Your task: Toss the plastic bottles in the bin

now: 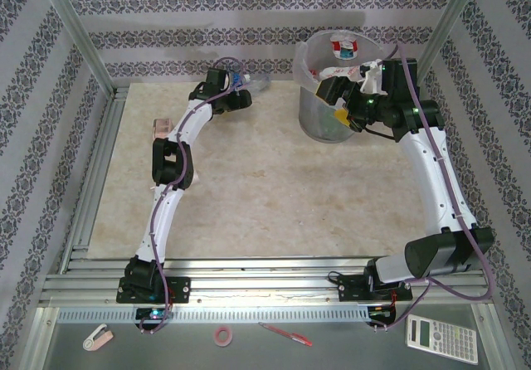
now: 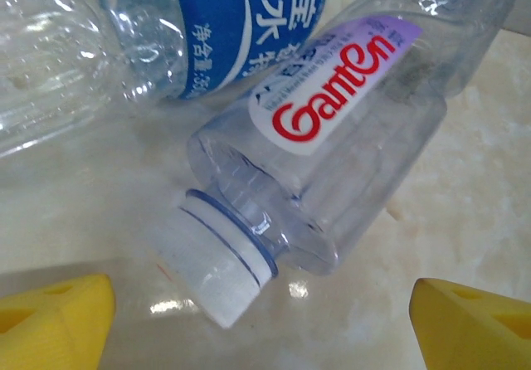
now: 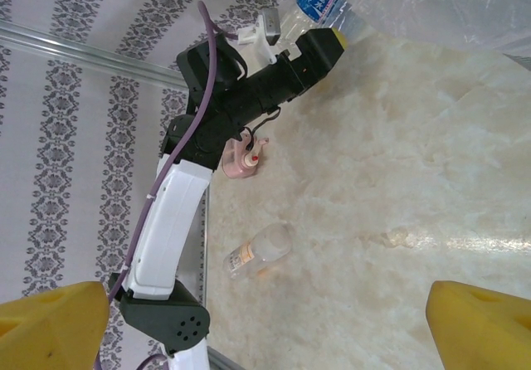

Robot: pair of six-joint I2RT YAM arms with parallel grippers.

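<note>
Far back on the pale marble-look table (image 1: 274, 187), the left gripper (image 2: 265, 333) hangs spread wide and empty. Between its yellow fingers, a clear plastic bottle with a red-lettered label and white cap (image 2: 332, 154) lies untouched on its side. A blue-labelled clear bottle (image 2: 207, 30) crowds in just beside it. The right gripper (image 3: 265, 324), gaping and empty, sits at the round translucent grey bin (image 1: 319, 117). A pinkish boxy object (image 3: 241, 161) and a small orange-labelled bottle (image 3: 257, 251) lie beside the left arm (image 1: 170, 187).
</note>
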